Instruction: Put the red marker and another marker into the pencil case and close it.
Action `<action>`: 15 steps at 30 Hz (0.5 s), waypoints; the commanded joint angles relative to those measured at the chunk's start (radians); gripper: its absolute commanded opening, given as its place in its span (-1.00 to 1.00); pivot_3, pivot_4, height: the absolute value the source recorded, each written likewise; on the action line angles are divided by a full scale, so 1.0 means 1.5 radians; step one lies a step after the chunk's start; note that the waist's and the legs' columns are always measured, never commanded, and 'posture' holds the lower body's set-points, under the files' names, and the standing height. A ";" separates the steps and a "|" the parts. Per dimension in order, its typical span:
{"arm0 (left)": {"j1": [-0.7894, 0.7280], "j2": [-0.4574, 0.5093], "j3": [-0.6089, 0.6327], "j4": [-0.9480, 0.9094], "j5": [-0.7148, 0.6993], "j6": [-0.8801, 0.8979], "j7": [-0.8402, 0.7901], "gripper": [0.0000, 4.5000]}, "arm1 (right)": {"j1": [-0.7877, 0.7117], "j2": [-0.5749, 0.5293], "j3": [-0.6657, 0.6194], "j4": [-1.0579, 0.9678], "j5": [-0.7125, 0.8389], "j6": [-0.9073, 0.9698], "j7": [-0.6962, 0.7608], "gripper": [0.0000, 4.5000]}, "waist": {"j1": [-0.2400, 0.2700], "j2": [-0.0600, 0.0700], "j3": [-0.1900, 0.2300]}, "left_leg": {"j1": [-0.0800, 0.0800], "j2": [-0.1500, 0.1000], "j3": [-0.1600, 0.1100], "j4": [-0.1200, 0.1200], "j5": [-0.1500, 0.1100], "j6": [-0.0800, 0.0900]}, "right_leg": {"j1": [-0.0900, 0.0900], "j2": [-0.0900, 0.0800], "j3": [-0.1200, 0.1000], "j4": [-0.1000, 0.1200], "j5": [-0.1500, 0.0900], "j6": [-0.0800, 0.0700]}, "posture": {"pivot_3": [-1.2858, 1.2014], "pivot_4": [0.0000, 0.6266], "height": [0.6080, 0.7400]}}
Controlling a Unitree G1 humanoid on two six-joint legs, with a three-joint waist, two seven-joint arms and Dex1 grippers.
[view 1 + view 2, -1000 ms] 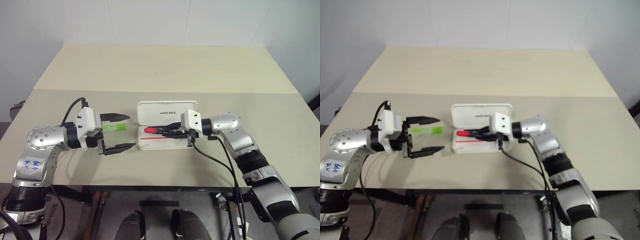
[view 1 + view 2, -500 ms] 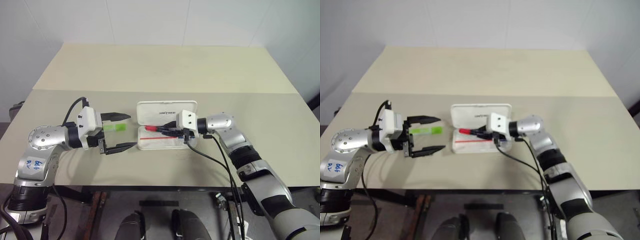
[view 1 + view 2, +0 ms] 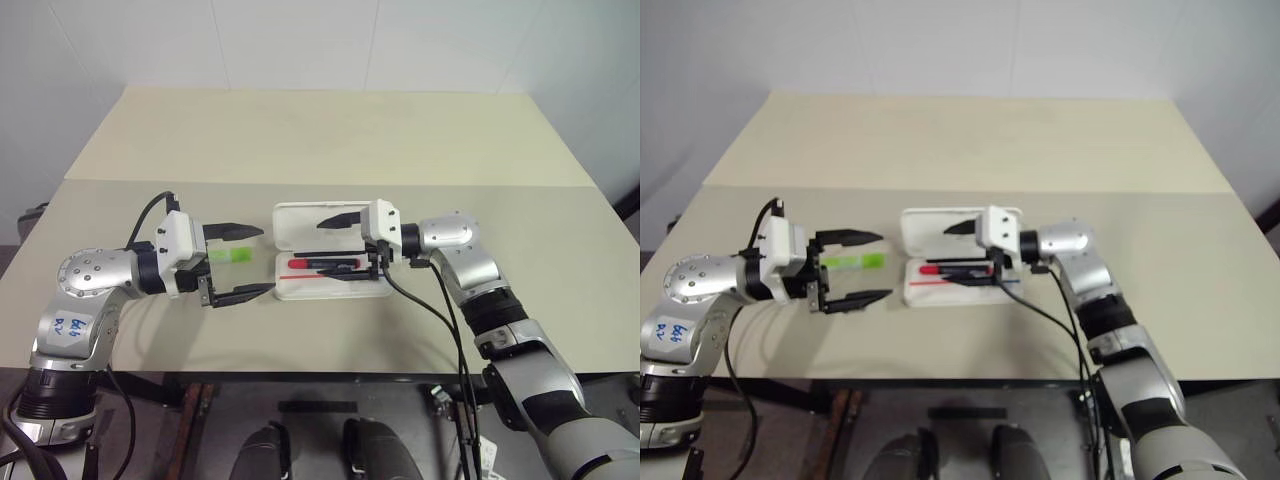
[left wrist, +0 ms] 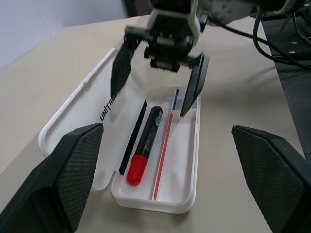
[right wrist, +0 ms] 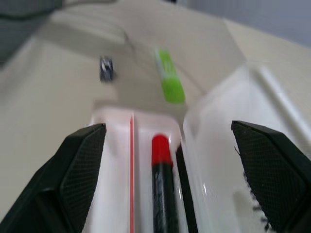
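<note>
1. Seeing the red marker (image 4: pixel 147 143) lying flat in the tray of the open pencil case (image 3: pixel 296 229), beside a thin black stick (image 4: pixel 133 141); placing the case near the middle of the table (image 3: pixel 300 140), closer to its front edge.
2. Finding the right pincer (image 3: pixel 327 250) released, spreading wide over the case and gripping nothing.
3. Finding the left pincer (image 3: pixel 266 261) also released and empty, hovering just left of the case, at the green highlighter (image 5: pixel 170 75), which is lying on the table apart from the case.
4. Judging the highlighter as light, stiff and smooth, probably a little slippery; advising to take it across the middle of its body, pinching on the two long sides so as not to let it roll.
5. Judging the case lid as thin, light plastic, bending easily; pressing near its free edge and not near the hinge, while keeping the tray from sliding.
6. Counting: one red marker, one green highlighter, one pencil case, one black stick, one small dark clip (image 5: pixel 106 69) on the table.
</note>
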 commanded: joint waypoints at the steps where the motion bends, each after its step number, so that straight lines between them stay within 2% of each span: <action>1: -0.004 -0.001 0.008 -0.020 -0.016 -0.001 -0.001 1.00 | 0.015 -0.027 -0.031 -0.084 0.055 0.059 0.028 0.94 | 0.001 0.000 0.000 | 0.000 0.000 0.000 0.000 0.000 0.000 | 0.000 0.000 0.000 0.000 0.000 0.000 | 0.03 -0.52 1.00; 8: 0.043 0.012 0.037 -0.042 -0.027 0.009 0.010 1.00 | 0.075 -0.134 -0.072 -0.258 0.162 0.233 0.080 0.94 | 0.004 0.000 0.000 | 0.000 0.000 0.000 0.000 -0.001 0.001 | 0.000 -0.001 0.000 -0.001 0.000 0.000 | 0.03 -0.52 1.00; 15: 0.102 0.021 0.089 -0.027 -0.004 -0.020 0.037 1.00 | 0.109 -0.192 -0.133 -0.356 0.229 0.332 0.048 0.94 | 0.000 0.000 0.000 | 0.000 0.001 0.000 -0.001 -0.003 -0.003 | 0.000 -0.001 0.000 -0.001 -0.001 -0.001 | 0.03 -0.52 1.00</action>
